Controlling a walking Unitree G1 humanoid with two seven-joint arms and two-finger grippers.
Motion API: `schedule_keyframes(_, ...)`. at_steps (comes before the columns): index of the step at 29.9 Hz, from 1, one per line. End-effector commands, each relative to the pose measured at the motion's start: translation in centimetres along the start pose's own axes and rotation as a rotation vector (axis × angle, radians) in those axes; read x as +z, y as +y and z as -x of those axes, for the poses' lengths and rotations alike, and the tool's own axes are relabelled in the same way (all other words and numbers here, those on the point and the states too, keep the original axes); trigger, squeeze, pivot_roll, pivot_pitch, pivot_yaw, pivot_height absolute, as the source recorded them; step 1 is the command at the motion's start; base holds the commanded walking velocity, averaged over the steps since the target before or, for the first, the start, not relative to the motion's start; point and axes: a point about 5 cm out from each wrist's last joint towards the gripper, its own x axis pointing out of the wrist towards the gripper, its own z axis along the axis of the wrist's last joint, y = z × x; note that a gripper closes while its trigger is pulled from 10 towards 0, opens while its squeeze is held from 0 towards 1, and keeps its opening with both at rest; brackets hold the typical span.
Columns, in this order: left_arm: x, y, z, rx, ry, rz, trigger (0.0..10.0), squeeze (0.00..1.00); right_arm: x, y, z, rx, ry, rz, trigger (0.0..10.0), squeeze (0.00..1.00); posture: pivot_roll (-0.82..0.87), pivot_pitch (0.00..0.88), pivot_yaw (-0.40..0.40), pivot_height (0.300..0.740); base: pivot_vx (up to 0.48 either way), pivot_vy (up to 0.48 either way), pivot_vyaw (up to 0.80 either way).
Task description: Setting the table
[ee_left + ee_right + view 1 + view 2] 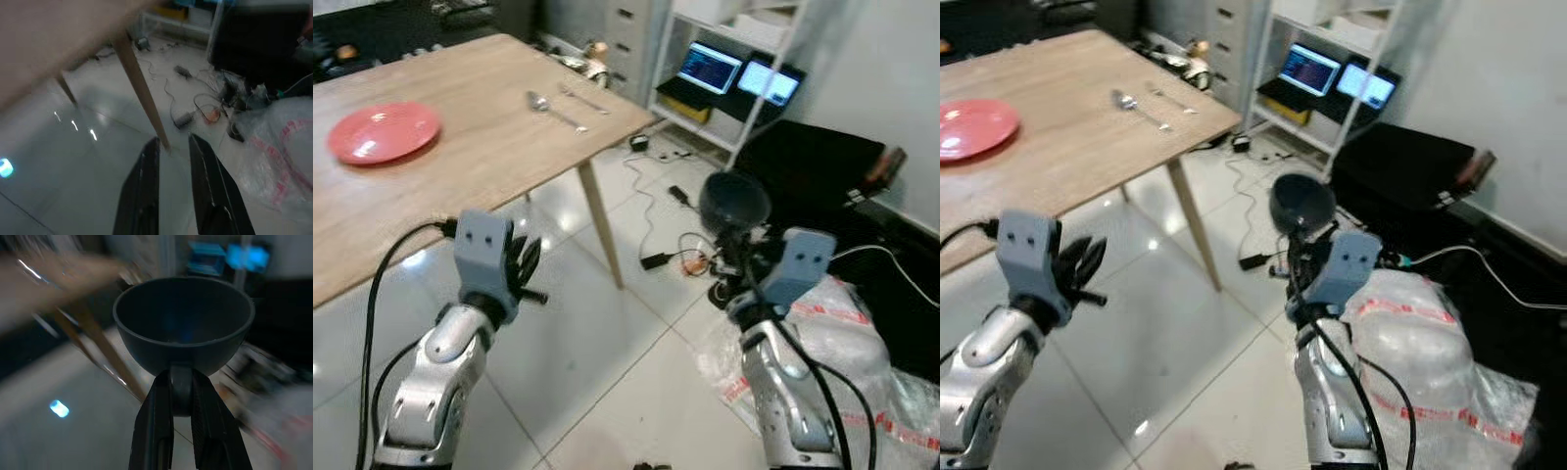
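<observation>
My right claw (pixel 182 406) squeezes the bottom of a dark bowl (pixel 733 202), open side up so it stays level. I hold it out over the floor, at about 3 o'clock from the bench (pixel 489 147). On the bench, a pink plate (pixel 384 132) sits at 9 o'clock, a spoon (pixel 550 109) and fork (pixel 582 99) at 1 o'clock. I think the bowl goes there. My left claw (pixel 172 161) holds nothing, its fingers a little apart.
</observation>
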Motion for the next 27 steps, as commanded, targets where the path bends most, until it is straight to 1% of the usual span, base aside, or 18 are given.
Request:
schedule_keyframes(1, -2.9, 0.5, 0.4, -0.02, 0.1, -0.015, 10.0, 0.0, -2.6, -1.5, 0.8, -0.041, 0.084, 0.039, 10.0, 0.0, 0.02, 0.057, 0.029, 0.74, 0.0, 0.0, -0.8)
schedule_keyframes(2, -2.9, 0.5, 0.4, -0.02, 0.1, -0.015, 10.0, 0.0, -2.6, -1.5, 0.8, -0.041, 0.084, 0.039, 10.0, 0.0, 0.02, 0.057, 0.029, 0.74, 0.0, 0.0, -0.8)
schedule_keyframes(3, -3.7, 0.6, 0.5, -0.026, 0.131, -0.031, 10.0, 0.0, -3.4, -2.0, 1.0, -0.054, 0.117, 0.052, 10.0, 0.0, 0.02, 0.058, 0.029, 0.74, 0.0, 0.0, -0.8)
schedule_keyframes(4, -6.3, 1.2, 1.1, -0.03, 0.211, -0.036, 10.0, 0.0, -5.9, -3.5, 2.1, -0.084, 0.212, 0.101, 10.0, 0.0, 0.02, 0.059, 0.026, 0.74, 0.0, 0.0, -0.8)
schedule_keyframes(5, -6.9, 1.3, 1.2, -0.028, 0.229, -0.036, 10.0, 0.0, -6.4, -3.8, 2.3, -0.089, 0.234, 0.113, 10.0, 0.0, 0.02, 0.059, 0.026, 0.74, 0.0, 0.0, -0.8)
schedule_keyframes(6, -8.1, 1.8, 1.4, -0.009, 0.271, -0.01, 10.0, 0.0, -7.4, -4.1, 3.0, -0.08, 0.278, 0.118, 10.0, 0.0, 0.01, 0.062, 0.025, 0.74, 0.0, 0.0, -0.8)
schedule_keyframes(7, -8.8, 2.1, 1.6, 0.003, 0.293, 0.01, 10.0, 0.0, -8.0, -4.1, 3.4, -0.072, 0.301, 0.117, 10.0, 0.0, 0.01, 0.061, 0.024, 0.74, 0.0, 0.0, -0.8)
schedule_keyframes(8, -8.8, 2.1, 1.6, 0.003, 0.293, 0.01, 10.0, 0.0, -8.0, -4.1, 3.4, -0.072, 0.301, 0.117, 10.0, 0.0, 0.01, 0.061, 0.024, 0.74, 0.0, 0.0, -0.8)
schedule_keyframes(9, -9.9, 2.7, 2.0, 0.032, 0.334, 0.0, 10.0, 0.0, -8.9, -4.1, 4.3, -0.05, 0.343, 0.119, 10.0, 0.0, 0.0, 0.062, 0.024, 0.74, 0.0, 0.0, -0.8)
schedule_keyframes(11, -10.6, 2.8, 2.3, 0.029, 0.351, -0.007, 10.0, 0.0, -9.7, -4.2, 4.9, -0.037, 0.371, 0.127, 10.0, 0.0, 0.0, 0.062, 0.022, 0.74, 0.0, 0.0, -0.8)
schedule_keyframes(13, -11.0, 2.8, 2.5, 0.018, 0.361, -0.025, 10.0, 0.0, -10.3, -4.3, 5.4, -0.048, 0.39, 0.114, 10.0, 0.0, 0.0, 0.066, 0.022, 0.74, 0.0, 0.0, -0.8)
schedule_keyframes(16, -11.2, 2.5, 2.6, 0.0, 0.353, -0.031, 10.0, 0.0, -10.5, -4.3, 5.6, -0.07, 0.386, 0.09, 10.0, 0.0, 0.0, 0.067, 0.025, 0.74, 0.0, 0.0, -0.8)
schedule_keyframes(18, -11.1, 2.4, 2.5, -0.004, 0.348, -0.035, 10.0, 0.0, -10.4, -4.2, 5.5, -0.07, 0.381, 0.09, 10.0, 0.0, -0.01, 0.067, 0.027, 0.74, 0.0, 0.0, -0.8)
schedule_keyframes(20, -11.1, 2.0, 2.5, -0.033, 0.331, -0.066, 10.0, 0.0, -10.4, -4.0, 5.2, -0.074, 0.364, 0.086, 10.0, 0.0, -0.01, 0.066, 0.028, 0.74, 0.0, 0.0, -0.8)
schedule_keyframes(24, -11.4, 1.6, 2.5, -0.032, 0.33, -0.2, 10.0, 0.0, -10.2, -3.9, 4.8, -0.074, 0.344, 0.085, 10.0, 0.0, -0.01, 0.065, 0.031, 0.74, 0.0, 0.0, -0.8)
schedule_keyframes(25, -11.7, 1.3, 2.5, -0.067, 0.335, -0.227, 10.0, 0.0, -10.2, -3.9, 4.7, -0.071, 0.339, 0.086, 10.0, 0.0, 0.0, 0.061, 0.038, 0.74, 0.0, 0.0, -0.8)
schedule_keyframes(27, -11.7, 1.3, 2.5, -0.068, 0.322, -0.252, 10.0, 0.0, -10.2, -3.8, 4.6, -0.068, 0.333, 0.088, 10.0, 0.0, 0.01, 0.056, 0.051, 0.74, 0.0, 0.0, -0.8)
